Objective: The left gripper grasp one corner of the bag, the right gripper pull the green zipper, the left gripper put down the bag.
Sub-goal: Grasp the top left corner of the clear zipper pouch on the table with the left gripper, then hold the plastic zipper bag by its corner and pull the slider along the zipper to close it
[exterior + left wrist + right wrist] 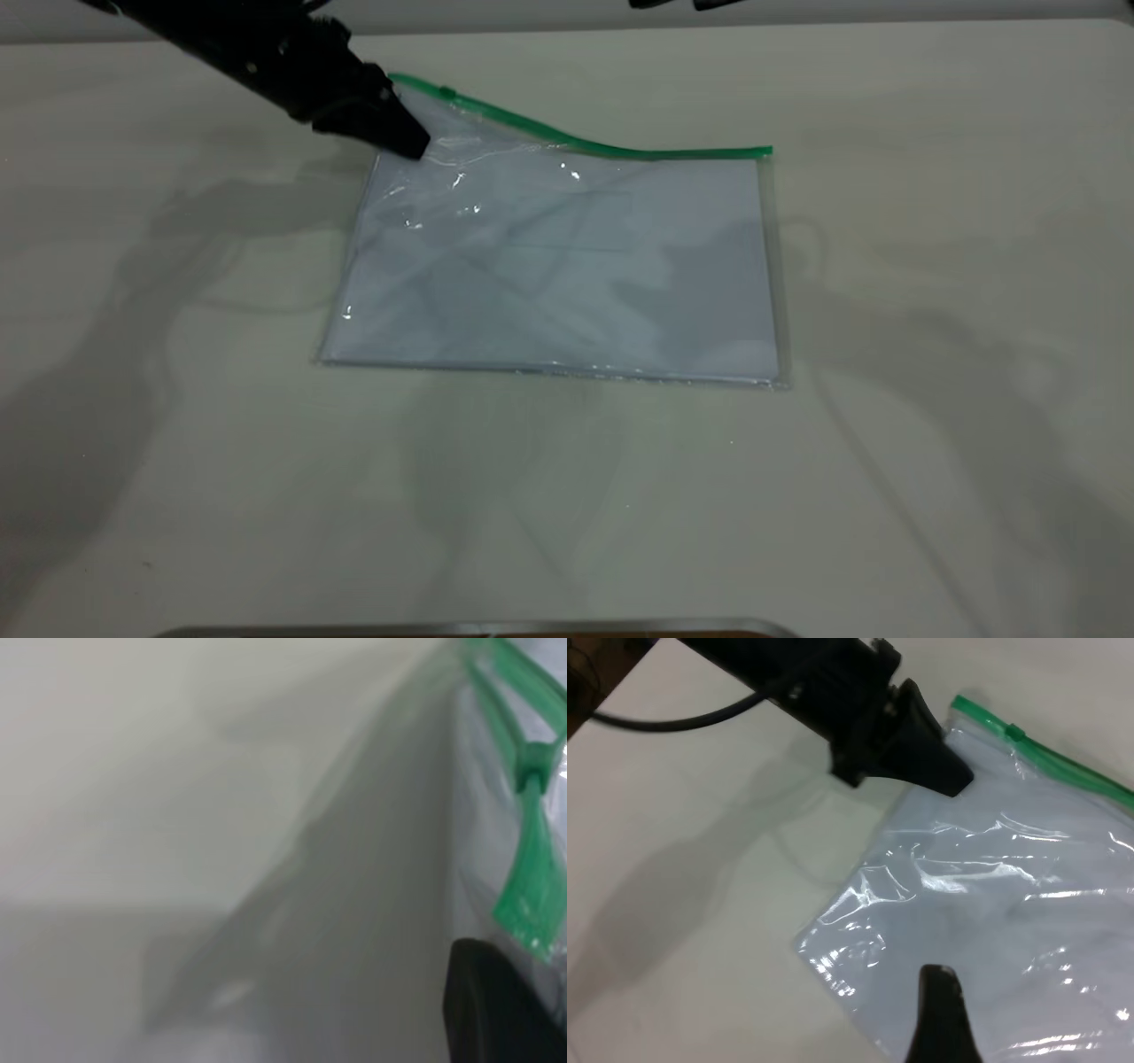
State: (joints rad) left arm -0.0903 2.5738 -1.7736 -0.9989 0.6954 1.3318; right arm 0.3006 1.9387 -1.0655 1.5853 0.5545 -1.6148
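Observation:
The bag (567,275) lies flat on the table with white paper inside. Its far left corner is raised, held by my left gripper (409,140), which is shut on that corner. The green zipper (611,147) runs along the far edge, and its slider tab (447,91) sits close to the held corner. The left wrist view shows the tab (532,771) and one black finger (496,1010). My right gripper (682,3) hangs at the far edge of the exterior view with its fingers apart and empty. One of its fingers (939,1014) shows above the bag (1028,904), across from the left gripper (957,780).
The pale table (177,399) stretches on all sides of the bag. A metal-edged strip (478,629) lies along the near edge. The left arm's black cable (673,722) trails over the table behind it.

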